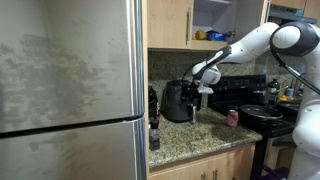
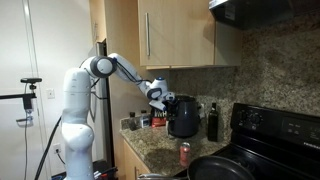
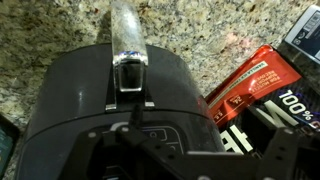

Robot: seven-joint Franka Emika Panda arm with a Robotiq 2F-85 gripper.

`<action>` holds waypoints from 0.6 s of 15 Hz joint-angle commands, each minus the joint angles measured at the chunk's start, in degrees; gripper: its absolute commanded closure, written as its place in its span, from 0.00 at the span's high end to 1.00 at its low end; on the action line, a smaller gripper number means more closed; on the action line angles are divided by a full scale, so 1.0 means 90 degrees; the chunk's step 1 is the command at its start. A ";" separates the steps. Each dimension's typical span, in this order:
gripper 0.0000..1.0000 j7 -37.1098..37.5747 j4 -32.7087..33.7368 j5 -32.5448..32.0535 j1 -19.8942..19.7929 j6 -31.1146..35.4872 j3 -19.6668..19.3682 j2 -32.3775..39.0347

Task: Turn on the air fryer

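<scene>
The black air fryer stood on the granite table, not far from the black stove. Your pincer hovered close in front of the fryer, apparently not touching it. In the wrist view, the fryer's drawer handle and control panel lay directly below, with a red bag beside the fryer. The pincer was wide open. You seemed to be in the approach step. The next move likely called for a gentle, well-aimed press down onto the power control.
</scene>
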 commanded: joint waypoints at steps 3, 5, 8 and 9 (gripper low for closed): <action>1.00 -0.0424 0.0265 0.0114 -0.0230 0.0401 0.0311 0.0250; 1.00 -0.0361 0.0128 0.0120 -0.0177 0.0409 0.0414 0.0054; 1.00 -0.0404 0.0145 0.0088 -0.0162 0.0445 0.0512 0.0023; 1.00 -0.0264 0.0098 0.0000 -0.0132 0.0493 0.0548 -0.0022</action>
